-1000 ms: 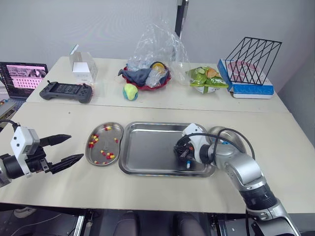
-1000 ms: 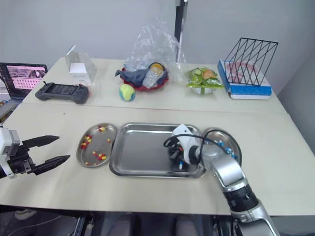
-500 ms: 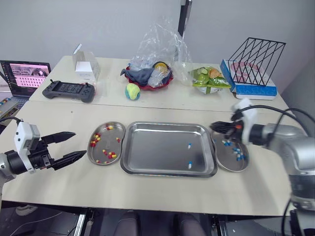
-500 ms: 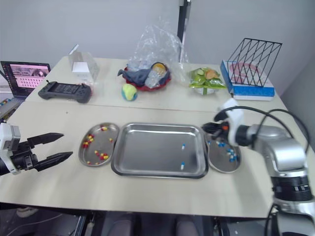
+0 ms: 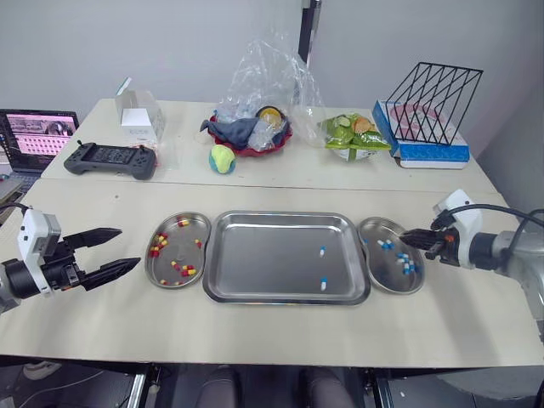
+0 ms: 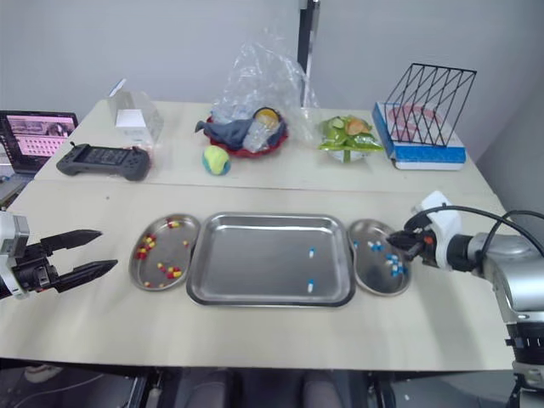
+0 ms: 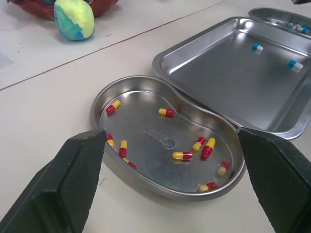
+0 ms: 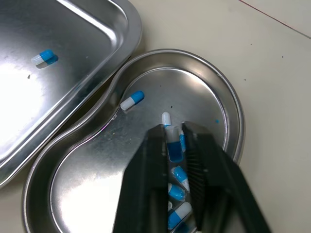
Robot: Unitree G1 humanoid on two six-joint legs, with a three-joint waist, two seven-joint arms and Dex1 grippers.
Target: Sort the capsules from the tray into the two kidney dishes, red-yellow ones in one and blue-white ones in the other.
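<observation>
A steel tray (image 5: 272,255) lies mid-table with two blue-white capsules (image 5: 322,252) left in it. On its left, a kidney dish (image 5: 194,244) holds several red-yellow capsules (image 7: 183,155). The kidney dish on its right (image 5: 374,229) holds several blue-white ones. My right gripper (image 5: 412,240) hovers over that right dish's outer edge, shut on a blue-white capsule (image 8: 173,145) pinched between its fingertips. My left gripper (image 5: 110,252) stands wide open just left of the red-yellow dish, with nothing between its fingers.
Along the back of the table are a laptop (image 5: 34,136), a game controller (image 5: 113,159), a white box (image 5: 140,119), a ball (image 5: 223,158), a red bowl under a plastic bag (image 5: 251,132), a bag of greens (image 5: 355,136) and a wire rack (image 5: 433,93).
My right gripper left the tray's right part and moved right, first over the right kidney dish, then to its outer edge. The left gripper has barely moved. The camera shifted slightly.
</observation>
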